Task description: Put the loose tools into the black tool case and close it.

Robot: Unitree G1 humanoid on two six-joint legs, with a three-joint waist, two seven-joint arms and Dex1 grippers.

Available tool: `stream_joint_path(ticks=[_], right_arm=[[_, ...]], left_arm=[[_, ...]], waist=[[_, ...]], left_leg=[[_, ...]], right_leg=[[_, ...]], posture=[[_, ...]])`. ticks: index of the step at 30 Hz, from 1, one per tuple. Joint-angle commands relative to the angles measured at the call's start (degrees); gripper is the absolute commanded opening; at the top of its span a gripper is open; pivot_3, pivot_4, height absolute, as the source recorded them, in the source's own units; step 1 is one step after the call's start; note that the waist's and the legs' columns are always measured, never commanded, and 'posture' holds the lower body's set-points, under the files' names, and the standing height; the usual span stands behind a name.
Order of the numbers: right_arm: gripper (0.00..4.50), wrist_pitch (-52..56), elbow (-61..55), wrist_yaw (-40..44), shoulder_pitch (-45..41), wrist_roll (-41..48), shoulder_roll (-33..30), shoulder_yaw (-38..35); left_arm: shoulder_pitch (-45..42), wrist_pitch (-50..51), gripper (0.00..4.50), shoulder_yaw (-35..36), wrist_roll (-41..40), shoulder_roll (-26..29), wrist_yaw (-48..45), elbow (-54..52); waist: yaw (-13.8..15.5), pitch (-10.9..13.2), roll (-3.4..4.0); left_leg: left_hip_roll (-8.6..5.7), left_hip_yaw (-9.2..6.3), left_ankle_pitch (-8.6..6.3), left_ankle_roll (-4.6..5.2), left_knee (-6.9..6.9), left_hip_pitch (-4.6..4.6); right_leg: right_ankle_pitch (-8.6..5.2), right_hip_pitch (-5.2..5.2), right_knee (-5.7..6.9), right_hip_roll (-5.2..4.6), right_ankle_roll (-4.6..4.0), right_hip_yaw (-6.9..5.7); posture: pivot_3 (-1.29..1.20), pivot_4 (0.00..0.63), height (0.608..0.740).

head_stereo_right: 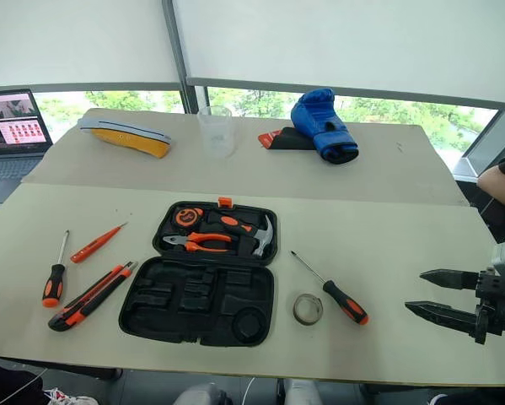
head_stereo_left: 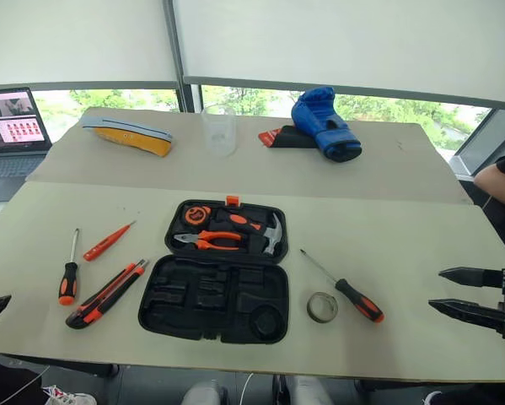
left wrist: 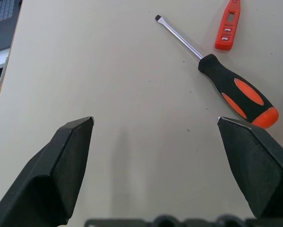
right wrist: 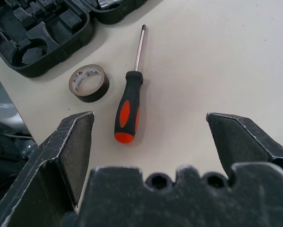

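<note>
Left eye view, case (head_stereo_left: 214, 297): black, open flat, near half's recesses bare.
Tape roll (head_stereo_left: 322, 307): black, right of case.
Left gripper (left wrist: 155, 142): spread, holding nothing.
Right gripper (head_stereo_left: 471, 294): spread, holding nothing.

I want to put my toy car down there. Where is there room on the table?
Plenty of bare table right of the case, past the screwdriver and tape roll. More between the case and the glove. Left of the case is crowded: screwdriver, tester and knife.
</note>
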Motion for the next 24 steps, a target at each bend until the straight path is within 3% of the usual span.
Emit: stream_joint_path(ticks=[1,5,7,11,14,17,24], right_arm=[[4.42,-1.5,-1.9,-1.1,-1.3,-0.1,0.7,-0.8],[4.42,1.3,-10.5,-5.2,-7.1,3.9,1.4,1.3],[4.42,2.5,-15.3,-6.8,-12.0,6.1,1.2,5.7],[4.42,4.3,-20.4,-8.4,-19.2,8.7,1.1,12.3],[4.42,4.2,-23.1,-9.3,-27.2,10.0,2.1,18.7],[4.42,3.2,-23.4,-9.7,-33.9,9.6,4.1,24.0],[4.42,1.5,-22.4,-9.1,-40.0,7.1,7.6,30.8]], left_arm=[[0.6,5.3,4.49,0.1,-1.5,-0.1,2.0,-5.7],[-1.5,25.6,4.49,-2.4,-6.7,-1.4,11.5,-20.4],[-7.4,38.6,4.49,-4.1,-10.6,-2.0,18.9,-25.9],[-16.1,54.6,4.49,-6.7,-13.2,-2.8,26.8,-29.3],[-21.8,60.4,4.49,-9.8,-10.9,-3.0,31.9,-25.2],[-25.1,59.9,4.49,-13.4,-9.1,-3.1,33.3,-20.8],[-29.6,63.1,4.49,-19.0,-6.4,-3.5,36.0,-14.2]], waist=[[0.0,0.0,0.0],[-0.1,0.1,0.14],[-0.1,0.2,0.19],[-0.2,0.2,0.15],[-0.6,0.2,0.15],[-1.1,0.3,0.07],[-0.8,0.3,0.01]], left_leg=[[0.0,0.0,0.0,0.0,0.0,0.0],[-0.07,0.0,-0.25,-0.39,0.0,-0.03],[-0.1,-0.02,-0.23,-0.44,0.01,-0.02],[-0.16,-0.23,-0.04,-0.72,0.01,0.03],[-0.21,-0.25,0.09,-0.66,0.0,0.06],[-0.19,-0.25,0.33,-0.52,0.01,0.13],[-0.21,-0.25,0.35,-0.6,0.0,0.59]], right_leg=[[0.0,0.0,0.0,0.0,0.0,0.0],[-0.02,0.18,0.03,-0.12,0.17,0.08],[0.04,0.25,0.05,-0.11,0.27,0.15],[0.05,0.36,0.17,0.04,0.29,0.18],[-0.04,0.31,0.42,0.39,0.13,0.19],[-0.09,0.29,0.57,0.47,-0.02,0.22],[0.01,0.23,0.87,0.34,-0.63,0.12]], posture=[[0.0,0.15,0.738],[0.0,0.15,0.738],[0.0,0.15,0.738],[0.0,0.15,0.738],[0.0,0.15,0.738],[0.0,0.15,0.738],[0.0,0.15,0.738]])
